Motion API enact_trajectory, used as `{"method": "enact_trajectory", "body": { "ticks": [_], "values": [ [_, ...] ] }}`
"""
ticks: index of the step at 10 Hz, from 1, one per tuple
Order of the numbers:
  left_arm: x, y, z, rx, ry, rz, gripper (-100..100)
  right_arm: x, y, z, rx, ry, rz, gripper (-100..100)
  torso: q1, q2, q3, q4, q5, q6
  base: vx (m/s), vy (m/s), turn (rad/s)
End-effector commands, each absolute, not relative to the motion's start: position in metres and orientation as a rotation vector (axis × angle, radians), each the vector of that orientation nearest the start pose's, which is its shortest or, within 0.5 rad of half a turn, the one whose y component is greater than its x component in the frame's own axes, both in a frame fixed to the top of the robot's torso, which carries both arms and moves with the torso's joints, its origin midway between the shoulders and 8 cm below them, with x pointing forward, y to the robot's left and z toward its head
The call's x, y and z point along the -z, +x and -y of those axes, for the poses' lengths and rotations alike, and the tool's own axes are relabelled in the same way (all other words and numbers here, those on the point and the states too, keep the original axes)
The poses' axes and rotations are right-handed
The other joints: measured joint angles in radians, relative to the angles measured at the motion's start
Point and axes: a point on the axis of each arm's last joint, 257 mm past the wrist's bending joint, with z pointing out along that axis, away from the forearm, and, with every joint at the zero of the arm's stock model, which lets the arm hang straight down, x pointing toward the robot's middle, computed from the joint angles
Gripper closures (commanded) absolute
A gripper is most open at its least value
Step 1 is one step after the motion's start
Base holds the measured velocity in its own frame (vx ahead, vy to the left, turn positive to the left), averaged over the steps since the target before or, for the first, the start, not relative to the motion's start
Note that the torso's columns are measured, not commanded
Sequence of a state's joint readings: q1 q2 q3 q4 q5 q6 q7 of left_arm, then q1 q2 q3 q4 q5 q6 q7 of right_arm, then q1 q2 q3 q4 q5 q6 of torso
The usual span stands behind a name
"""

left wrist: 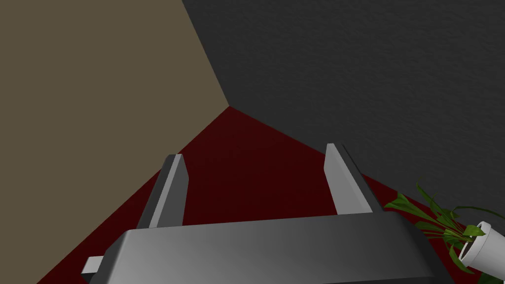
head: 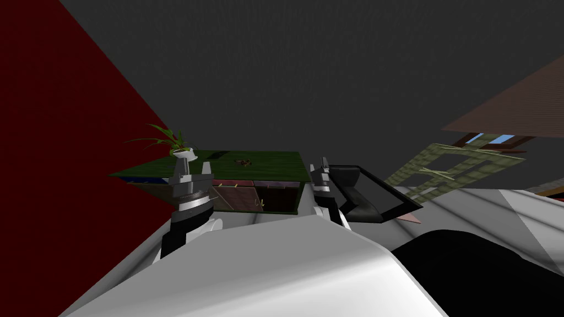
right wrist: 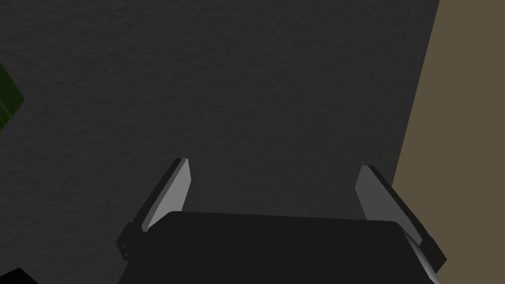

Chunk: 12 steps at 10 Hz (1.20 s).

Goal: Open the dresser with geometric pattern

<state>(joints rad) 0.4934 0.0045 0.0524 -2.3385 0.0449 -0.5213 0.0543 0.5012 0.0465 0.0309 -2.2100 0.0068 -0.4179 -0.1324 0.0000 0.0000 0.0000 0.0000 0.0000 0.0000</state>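
Nearest: left gripper (head: 191,175), a dark box body with two thin, light grey blade fingers (left wrist: 170,190), held up in front of the left end of the dresser. The blades are spread wide with nothing between them. Right gripper (head: 322,168) is the same build, up by the dresser's right end, blades also spread and empty.

Low dresser with a flat dark green top and reddish-brown front panels (head: 242,193) sits ahead, beyond both grippers and roughly between them, backed against a rough-textured dark grey wall (head: 308,71). Its left end is near a smooth dark red wall (head: 49,137). The front panels carry small pale handles. The section at the right end is darker; cannot tell if it is ajar. Neither gripper touches the dresser.

Leafy green plant with long narrow blades in a plain white round pot (head: 184,153) stands on the dresser top at its left end, just behind the left gripper. A small brown item (head: 242,162) mid-top is too small to identify.

Glossy black angular open frame (head: 380,192) sits just right of the dresser, beside the right gripper. Further right is an olive-green flat lattice panel with pale crossing lines (head: 446,168).
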Motion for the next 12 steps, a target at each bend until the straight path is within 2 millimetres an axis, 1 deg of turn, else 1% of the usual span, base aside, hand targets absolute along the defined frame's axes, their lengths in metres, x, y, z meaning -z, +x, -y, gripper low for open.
{"method": "enact_trajectory", "body": {
  "ticks": [1,3,9,10,11,12],
  "values": [
    [-0.057,0.324,-0.296,1.352,-0.621,-0.513,0,0.024,0.370,0.277,-1.412,0.872,-0.637,0,0.000,0.040,-0.082,0.041,0.000,0.000,0.000,0.000,0.000],
    [-0.057,0.324,-0.296,1.352,-0.621,-0.513,0,0.024,0.370,0.277,-1.412,0.872,-0.637,0,0.000,0.175,-0.351,0.176,0.000,0.000,0.000,0.000,0.000],
    [-0.057,0.324,-0.296,1.352,-0.620,-0.513,0,0.024,0.370,0.277,-1.412,0.871,-0.636,0,0.000,0.618,-1.234,0.617,0.000,0.000,0.000,0.000,0.000],
    [-0.052,0.328,-0.289,1.355,-0.590,-0.556,-100,0.024,0.370,0.277,-1.412,0.871,-0.636,0,0.000,0.691,-1.382,0.691,0.000,0.000,0.011,-0.007,-0.019],
    [-0.048,0.330,-0.287,1.356,-0.578,-0.574,-100,0.024,0.370,0.277,-1.412,0.872,-0.637,0,0.000,0.725,-1.451,0.724,0.000,0.000,0.011,-0.013,-0.026],
    [-0.044,0.333,-0.285,1.356,-0.567,-0.592,-100,0.024,0.370,0.277,-1.412,0.872,-0.637,0,0.000,0.734,-1.471,0.734,0.000,0.000,0.008,-0.014,-0.026]
  ]
}}
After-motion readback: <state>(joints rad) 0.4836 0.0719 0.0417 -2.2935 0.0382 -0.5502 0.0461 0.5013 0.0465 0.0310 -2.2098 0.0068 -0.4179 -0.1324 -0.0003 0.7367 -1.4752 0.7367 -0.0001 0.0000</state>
